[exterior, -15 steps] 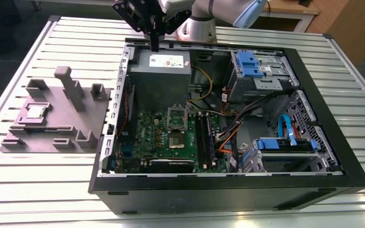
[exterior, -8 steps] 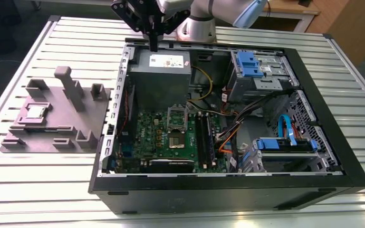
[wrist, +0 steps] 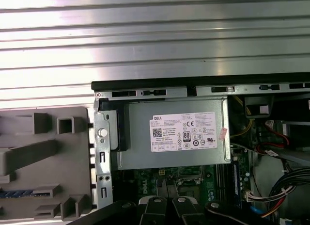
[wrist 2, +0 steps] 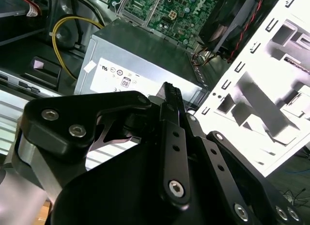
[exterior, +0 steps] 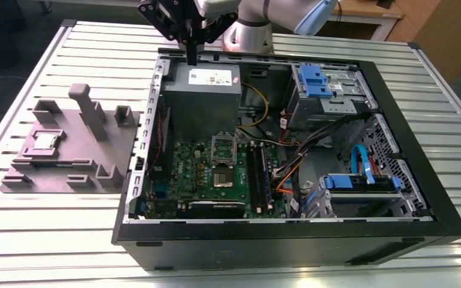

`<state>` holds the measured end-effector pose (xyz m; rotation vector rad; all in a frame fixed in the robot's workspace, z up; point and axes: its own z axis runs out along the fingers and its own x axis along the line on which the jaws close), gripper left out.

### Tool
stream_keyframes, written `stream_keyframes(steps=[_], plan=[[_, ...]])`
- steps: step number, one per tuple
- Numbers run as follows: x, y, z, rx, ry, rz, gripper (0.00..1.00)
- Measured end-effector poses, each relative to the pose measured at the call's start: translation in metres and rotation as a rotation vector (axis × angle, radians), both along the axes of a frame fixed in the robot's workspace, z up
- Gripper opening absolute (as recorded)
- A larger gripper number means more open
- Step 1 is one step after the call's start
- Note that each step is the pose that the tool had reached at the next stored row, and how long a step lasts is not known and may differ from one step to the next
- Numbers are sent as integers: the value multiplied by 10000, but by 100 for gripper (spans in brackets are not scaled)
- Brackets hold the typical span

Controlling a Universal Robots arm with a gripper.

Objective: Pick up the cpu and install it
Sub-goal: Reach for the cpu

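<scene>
In the exterior view the cpu (exterior: 46, 142), a small silvery square chip, lies flat in a recess of the grey fixture block (exterior: 78, 159) on the exterior view's left. My gripper (exterior: 191, 59) hangs far from it, above the back edge of the open computer case (exterior: 295, 231), over the grey power supply box (exterior: 202, 90). Its black fingers (wrist 2: 170, 96) are pressed together with nothing between them. The green motherboard (exterior: 214, 177) lies inside the case, with its silver socket frame (exterior: 224, 157) near the middle. In the first wrist view the gripper (wrist: 167, 201) sits over the labelled box (wrist: 174, 137).
Upright posts (exterior: 86, 108) rise from the fixture block. Blue drive bays (exterior: 319, 81) and loose cables (exterior: 311, 144) fill the case's side on the exterior view's right. The slatted metal table (exterior: 70, 234) surrounds the case. The arm's base (exterior: 247, 30) stands behind the case.
</scene>
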<state>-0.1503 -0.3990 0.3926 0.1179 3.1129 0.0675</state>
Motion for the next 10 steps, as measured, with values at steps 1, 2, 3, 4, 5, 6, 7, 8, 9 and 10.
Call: stream_keyframes(steps=[1, 2, 3, 4, 5, 6, 7, 8, 9, 10], plan=[[-12, 0, -10, 1, 39, -1, 10], [-13, 0, -10, 0, 43, -1, 10], [-13, 0, -11, 1, 47, 0, 10], [-14, 0, -11, 0, 52, 0, 10], [-15, 0, -12, 0, 56, 0, 10], [-24, 0, -20, 0, 103, 0, 10], [-37, 0, -28, 0, 134, -1, 10], [-39, 0, -29, 0, 136, 0, 10], [-40, 0, -29, 0, 139, 0, 10], [-42, 0, -30, 1, 141, 0, 10]])
